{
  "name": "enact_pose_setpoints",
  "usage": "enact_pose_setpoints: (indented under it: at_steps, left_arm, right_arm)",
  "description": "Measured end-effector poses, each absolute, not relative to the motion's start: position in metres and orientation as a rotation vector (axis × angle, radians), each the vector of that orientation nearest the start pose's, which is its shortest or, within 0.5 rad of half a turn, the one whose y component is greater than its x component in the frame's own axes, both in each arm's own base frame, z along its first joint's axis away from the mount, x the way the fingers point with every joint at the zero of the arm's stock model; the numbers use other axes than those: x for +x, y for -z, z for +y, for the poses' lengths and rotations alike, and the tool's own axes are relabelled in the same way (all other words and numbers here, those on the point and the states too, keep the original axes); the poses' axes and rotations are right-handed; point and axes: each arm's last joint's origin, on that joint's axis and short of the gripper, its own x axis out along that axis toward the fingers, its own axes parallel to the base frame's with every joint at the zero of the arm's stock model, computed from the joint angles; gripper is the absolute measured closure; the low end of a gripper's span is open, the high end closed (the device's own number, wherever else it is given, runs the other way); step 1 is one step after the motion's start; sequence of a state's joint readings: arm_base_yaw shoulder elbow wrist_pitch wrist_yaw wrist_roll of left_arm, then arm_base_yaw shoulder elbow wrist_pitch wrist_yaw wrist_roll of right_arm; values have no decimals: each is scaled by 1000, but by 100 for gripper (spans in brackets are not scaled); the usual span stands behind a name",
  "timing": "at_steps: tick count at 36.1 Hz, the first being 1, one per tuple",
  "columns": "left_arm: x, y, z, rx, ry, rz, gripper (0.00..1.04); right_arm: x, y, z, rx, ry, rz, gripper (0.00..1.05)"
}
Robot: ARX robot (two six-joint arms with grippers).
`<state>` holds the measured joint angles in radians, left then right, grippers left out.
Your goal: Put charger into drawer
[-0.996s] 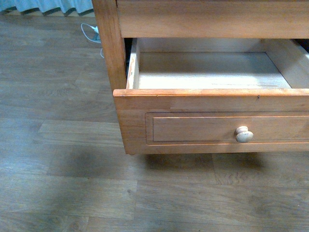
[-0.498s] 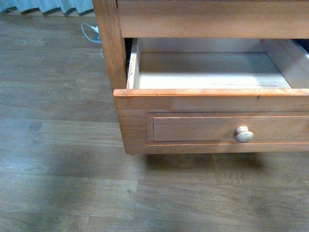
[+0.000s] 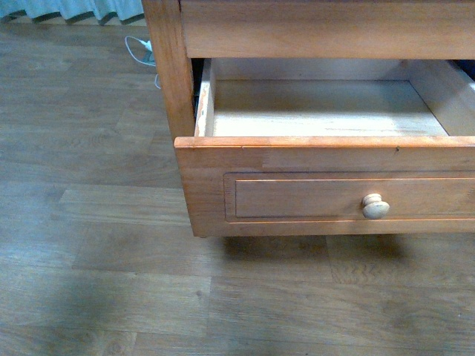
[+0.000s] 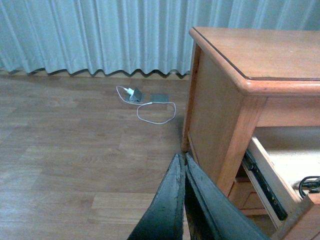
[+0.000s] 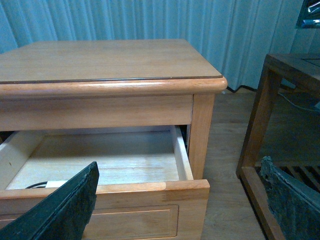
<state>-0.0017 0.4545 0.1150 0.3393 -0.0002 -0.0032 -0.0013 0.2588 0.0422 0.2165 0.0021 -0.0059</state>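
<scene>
The black right hand (image 5: 179, 165) is spread wide open near the front of the pulled-out honey-brown wooden drawer (image 3: 319, 142). The left hand (image 4: 182, 157) is closed on nothing. What is judged to be the charger (image 5: 52, 184), a white block with black cable, lies inside the drawer, just behind the front panel. Any withdrawal is best kept straight, so that the cable is not snagged. Farther off, a white cable with grey adapter (image 4: 134, 95) lies on the floor by the pale blue curtain (image 4: 100, 35), and is not in the way.

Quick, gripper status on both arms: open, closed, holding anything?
Left gripper: closed, holding nothing.
Right gripper: open wide, empty.
</scene>
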Motion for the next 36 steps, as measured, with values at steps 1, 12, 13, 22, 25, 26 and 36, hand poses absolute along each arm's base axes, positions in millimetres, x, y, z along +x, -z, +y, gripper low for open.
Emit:
enact_pose_setpoints:
  at_steps: [1, 12, 13, 22, 25, 26, 36]
  left_arm:
    - [129, -193, 0, -3, 2, 1, 101]
    - [119, -180, 0, -3, 2, 1, 101]
    - [119, -180, 0, -3, 2, 1, 101]
    - [114, -174, 0, -3, 2, -5, 101]
    - [112, -174, 0, -3, 2, -24, 101]
    - [111, -174, 0, -3, 2, -27, 101]
    - [98, -170, 0, -3, 2, -5, 101]
  right_arm:
    - [114, -177, 0, -6, 3, 0, 9]
    - [114, -177, 0, -6, 3, 0, 9]
    - [114, -177, 0, -6, 3, 0, 9]
    - [114, -177, 0, -6, 3, 0, 9]
    - [114, -177, 0, -6, 3, 0, 9]
    - [114, -177, 0, -6, 3, 0, 9]
    - [114, -177, 0, -6, 4, 0, 9]
